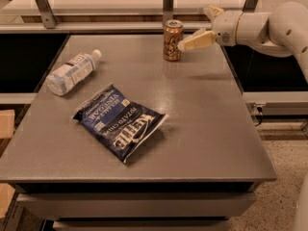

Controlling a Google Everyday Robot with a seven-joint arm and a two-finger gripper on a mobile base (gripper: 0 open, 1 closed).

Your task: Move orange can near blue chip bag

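The orange can [172, 40] stands upright at the far edge of the grey table [207, 129], right of centre. The blue chip bag [121, 121] lies flat in the middle-left of the table, well in front of the can. My gripper [202, 27] reaches in from the right, just to the right of the can at its height. It is open and empty: the near finger [196, 40] has its tip almost at the can's right side, and the far finger [212, 11] points back behind it.
A clear plastic water bottle [72, 72] lies on its side at the table's left. A metal shelf frame with upright posts [167, 4] runs just behind the can. My white arm [269, 28] hangs over the table's far right corner.
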